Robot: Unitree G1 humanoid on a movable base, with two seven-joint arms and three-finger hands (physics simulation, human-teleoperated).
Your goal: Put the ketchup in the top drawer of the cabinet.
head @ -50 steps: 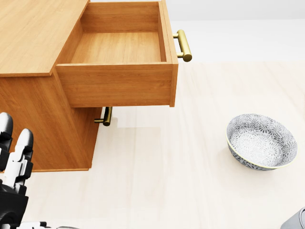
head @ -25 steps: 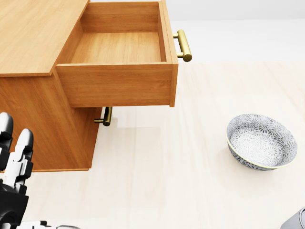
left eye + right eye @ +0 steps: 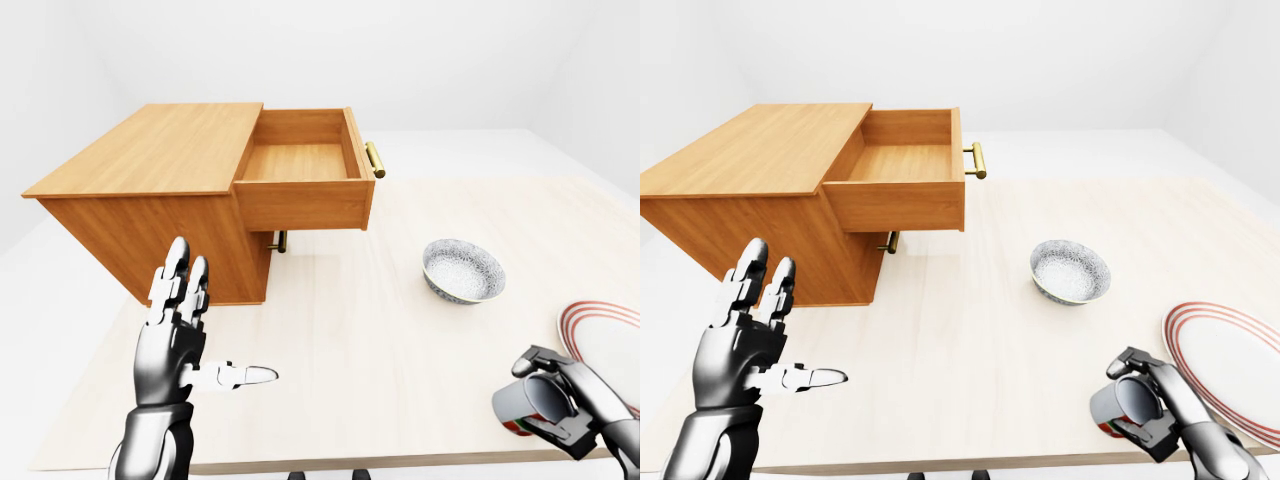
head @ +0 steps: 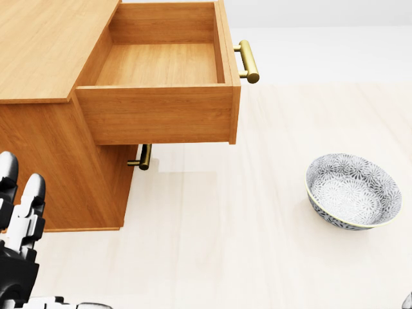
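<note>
The wooden cabinet (image 3: 150, 150) stands at the upper left of the left-eye view, its top drawer (image 3: 300, 162) pulled out and empty, with a brass handle (image 3: 375, 160). The ketchup (image 3: 518, 408), a grey bottle with a red part, is tilted on its side at the bottom right, over the table's near edge. My right hand (image 3: 552, 400) is shut round it. At the lower left my left hand (image 3: 215, 330) is raised and open, fingers up, thumb pointing right, holding nothing. The head view shows the left fingers (image 4: 26, 206) beside the cabinet.
A patterned grey bowl (image 3: 462, 270) sits on the pale table (image 3: 350, 340), right of the drawer. A white plate (image 3: 610, 335) with red rings lies at the right edge, close to my right hand. The lower drawer's brass handle (image 3: 281, 241) sticks out under the open drawer.
The grey shape at the head view's bottom right corner has slipped almost out of the picture. The cabinet, bowl and left hand have not moved.
</note>
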